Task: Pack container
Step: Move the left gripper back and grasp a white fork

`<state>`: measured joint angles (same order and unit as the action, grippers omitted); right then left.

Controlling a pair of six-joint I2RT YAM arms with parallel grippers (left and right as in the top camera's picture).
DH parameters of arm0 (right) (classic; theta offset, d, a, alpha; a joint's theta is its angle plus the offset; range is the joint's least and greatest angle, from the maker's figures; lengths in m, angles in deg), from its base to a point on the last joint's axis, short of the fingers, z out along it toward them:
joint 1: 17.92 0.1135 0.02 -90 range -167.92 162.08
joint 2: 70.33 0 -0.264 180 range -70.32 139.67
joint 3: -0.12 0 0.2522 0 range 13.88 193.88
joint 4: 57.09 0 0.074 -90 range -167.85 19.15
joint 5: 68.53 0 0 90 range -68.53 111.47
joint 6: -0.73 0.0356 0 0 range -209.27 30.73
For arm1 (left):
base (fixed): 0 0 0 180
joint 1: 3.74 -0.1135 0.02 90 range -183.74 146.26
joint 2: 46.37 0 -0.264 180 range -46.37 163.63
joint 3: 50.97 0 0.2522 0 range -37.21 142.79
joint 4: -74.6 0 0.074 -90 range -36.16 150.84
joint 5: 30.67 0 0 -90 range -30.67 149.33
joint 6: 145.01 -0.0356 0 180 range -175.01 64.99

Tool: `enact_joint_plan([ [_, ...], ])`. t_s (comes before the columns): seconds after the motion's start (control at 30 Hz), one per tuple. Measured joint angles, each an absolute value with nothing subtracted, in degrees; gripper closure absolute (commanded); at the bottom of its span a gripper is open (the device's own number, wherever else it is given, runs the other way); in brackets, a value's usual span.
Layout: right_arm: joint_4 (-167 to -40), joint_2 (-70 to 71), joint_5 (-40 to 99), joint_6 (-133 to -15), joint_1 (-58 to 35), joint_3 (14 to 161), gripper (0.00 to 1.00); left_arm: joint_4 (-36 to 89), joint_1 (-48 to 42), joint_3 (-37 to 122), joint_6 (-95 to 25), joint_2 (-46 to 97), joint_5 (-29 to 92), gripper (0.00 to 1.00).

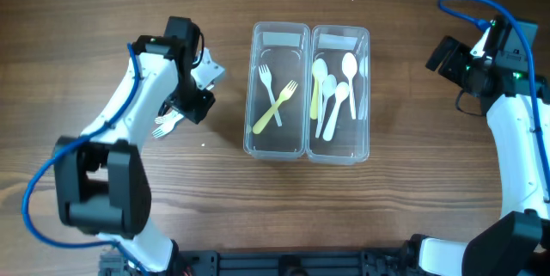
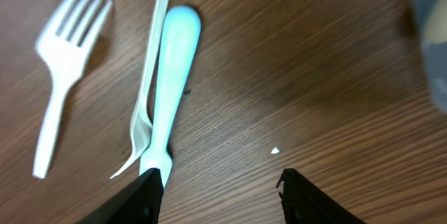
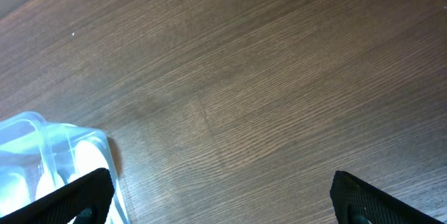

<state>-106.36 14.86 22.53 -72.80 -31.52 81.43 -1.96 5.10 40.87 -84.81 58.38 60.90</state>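
Observation:
The clear twin-tub container [image 1: 251,87] stands mid-table. Its left tub holds a white fork [image 1: 266,78] and a yellow fork [image 1: 275,108]. Its right tub holds several white spoons [image 1: 348,74] and a yellow one [image 1: 314,95]. My left gripper [image 1: 191,104] is open and low over the table, left of the container. In the left wrist view the left gripper [image 2: 220,185] has its left finger at the end of a pale blue utensil [image 2: 174,70]. A thin white utensil [image 2: 150,63] and a white fork [image 2: 66,70] lie beside it. My right gripper [image 3: 220,196] is open and empty.
The loose cutlery lies on the wooden table [image 1: 163,125] by the left arm. A corner of the container [image 3: 42,140] shows at the lower left of the right wrist view. The right arm [image 1: 481,61] is at the far right, away from the container.

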Motion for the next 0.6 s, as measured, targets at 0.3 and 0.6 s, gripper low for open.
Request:
enact_joint_plan([
  [0.3,-106.4,14.9,22.5,-72.8,-31.5,81.4,0.00,-1.6,3.6,40.8,-91.3,66.7,59.2,0.47],
  [0.6,-106.4,14.9,22.5,-72.8,-31.5,81.4,0.00,0.1,1.9,40.8,-92.3,69.8,58.9,0.53],
])
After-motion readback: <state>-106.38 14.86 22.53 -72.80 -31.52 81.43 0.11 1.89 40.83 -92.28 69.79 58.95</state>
